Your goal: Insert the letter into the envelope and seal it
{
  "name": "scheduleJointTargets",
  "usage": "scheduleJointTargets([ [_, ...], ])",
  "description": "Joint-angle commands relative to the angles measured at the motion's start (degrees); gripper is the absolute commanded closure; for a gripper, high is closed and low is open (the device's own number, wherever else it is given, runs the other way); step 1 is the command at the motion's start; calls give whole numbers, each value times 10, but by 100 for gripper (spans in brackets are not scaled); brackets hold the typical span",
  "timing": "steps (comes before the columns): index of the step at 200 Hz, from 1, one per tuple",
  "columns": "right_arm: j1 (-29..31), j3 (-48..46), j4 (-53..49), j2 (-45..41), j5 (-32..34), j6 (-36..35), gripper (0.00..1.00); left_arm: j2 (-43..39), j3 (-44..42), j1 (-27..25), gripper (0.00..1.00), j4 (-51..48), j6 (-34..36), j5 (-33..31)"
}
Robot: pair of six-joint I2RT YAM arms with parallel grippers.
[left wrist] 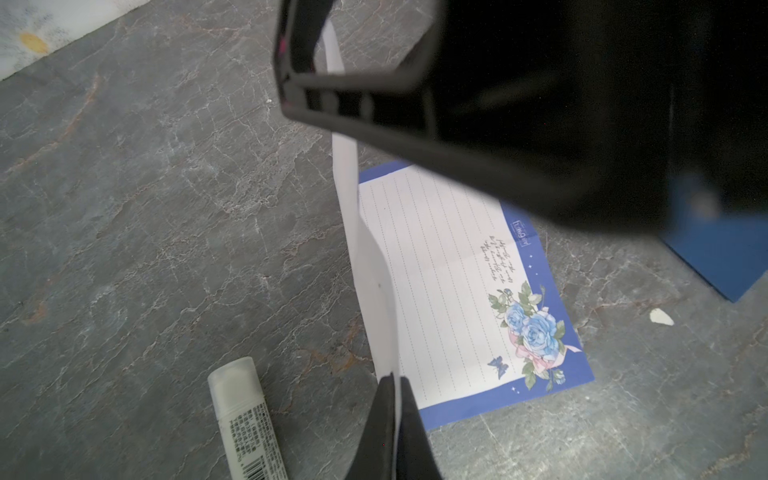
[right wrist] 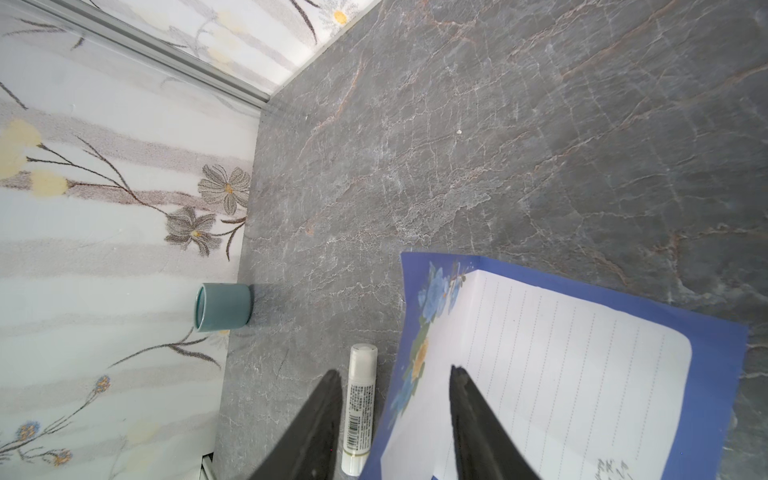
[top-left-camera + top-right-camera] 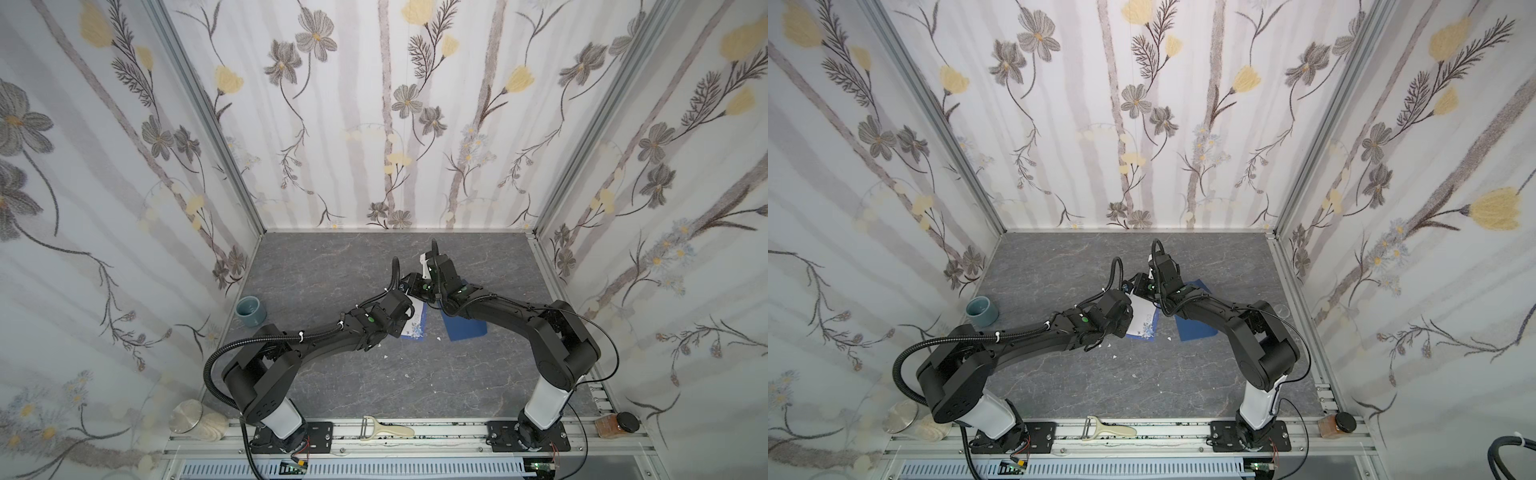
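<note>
My left fingers (image 1: 390, 401) are pressed together on a white edge of the letter (image 1: 440, 291), at the lower middle of the left wrist view. I hold it there so that one part of the sheet stands up as a thin white strip, while the lined part lies flat on the surface (image 1: 145, 208). I think this is for folding, because the open sheet looks too wide for the envelope (image 1: 723, 257). The envelope lies apart at the right edge of that view, and the letter is not in it.

My right fingers (image 2: 394, 374) are partly apart at the bottom of the right wrist view and hold nothing. One is over the lined face of the letter, the other just beside the glue stick (image 2: 359, 407). I judge they are placed there to take that end of the sheet. The glue stick lies near, probably for the sealing.
</note>
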Motion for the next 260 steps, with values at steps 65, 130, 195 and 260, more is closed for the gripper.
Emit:
scheduleJointTargets([
  [65, 5, 14, 23, 24, -1, 1, 71, -12, -8, -2, 100, 37, 26, 24],
  [130, 7, 11, 30, 23, -5, 6, 96, -13, -12, -2, 100, 41, 25, 26],
  [195, 8, -3, 42, 16, -9, 14, 100, -12, -16, -2, 90, 43, 20, 24],
  [260, 6, -12, 48, 13, -5, 17, 100, -38, -21, 3, 59, 43, -8, 50],
])
